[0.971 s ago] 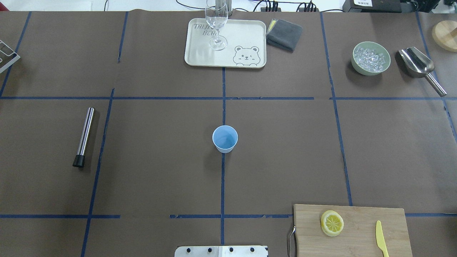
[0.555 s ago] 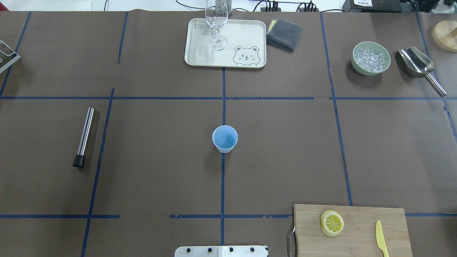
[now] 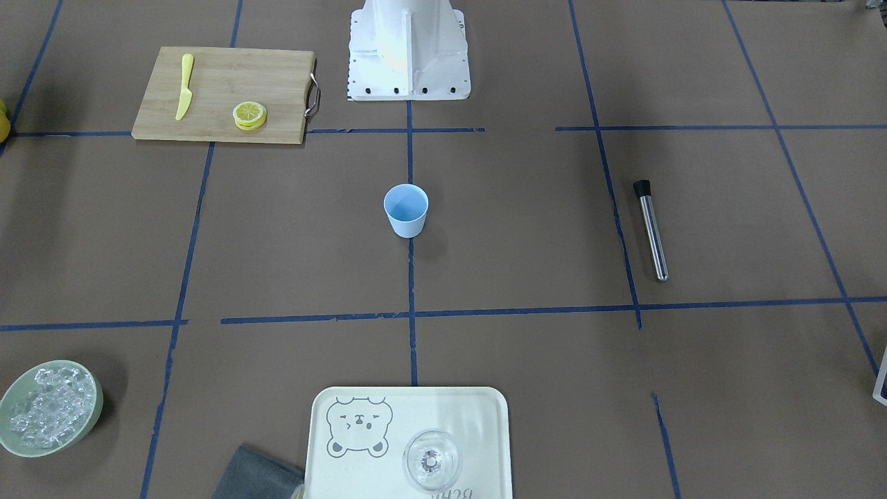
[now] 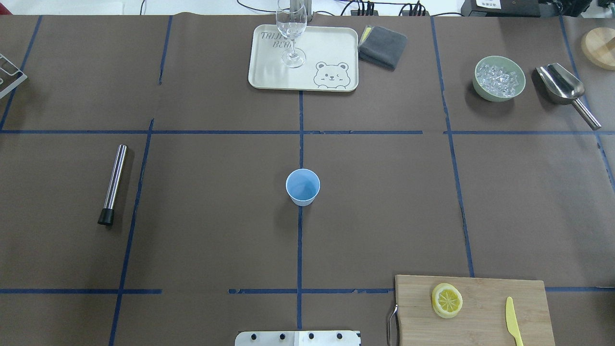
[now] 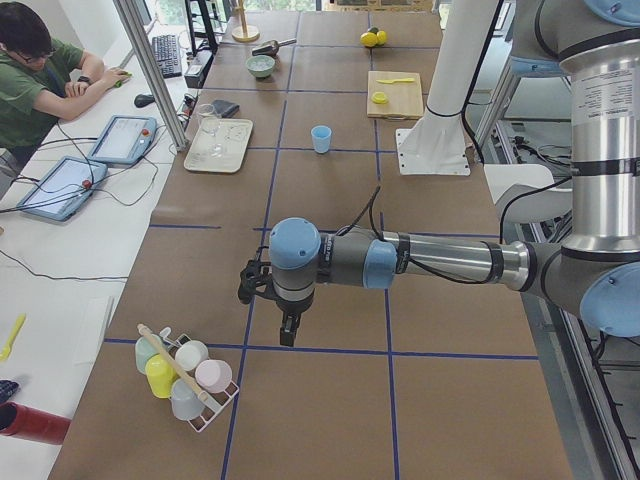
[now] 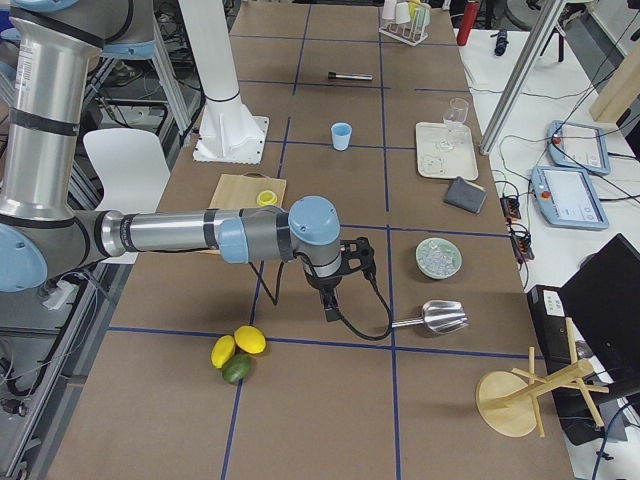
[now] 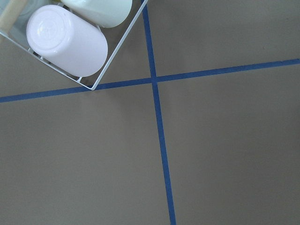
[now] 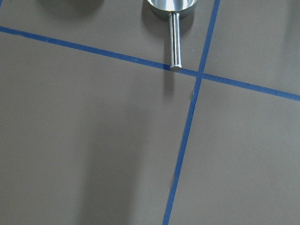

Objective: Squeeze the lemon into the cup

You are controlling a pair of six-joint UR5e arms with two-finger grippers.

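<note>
The lemon point(image 4: 447, 300) is a small stack of round yellow slices lying on the wooden cutting board point(image 4: 485, 293) at the near right of the table. Upright at the table's middle stands the pale blue cup point(image 4: 302, 186), nothing showing inside it. Both also appear in the front view: lemon point(image 3: 249, 115), cup point(image 3: 406, 209). My left gripper point(image 5: 288, 335) hangs over the table's left end, far from both. The right gripper point(image 6: 328, 305) hangs over the right end. Each shows only in a side view, so I cannot tell whether it is open or shut.
A yellow knife point(image 4: 513, 321) lies on the board. At the back are a tray point(image 4: 331, 48) with a stemmed glass point(image 4: 291, 33), a grey cloth point(image 4: 383, 45), a bowl of ice point(image 4: 499, 78) and a metal scoop point(image 4: 562, 86). A steel muddler point(image 4: 113, 185) lies left. A cup rack point(image 5: 185, 375) stands near the left gripper.
</note>
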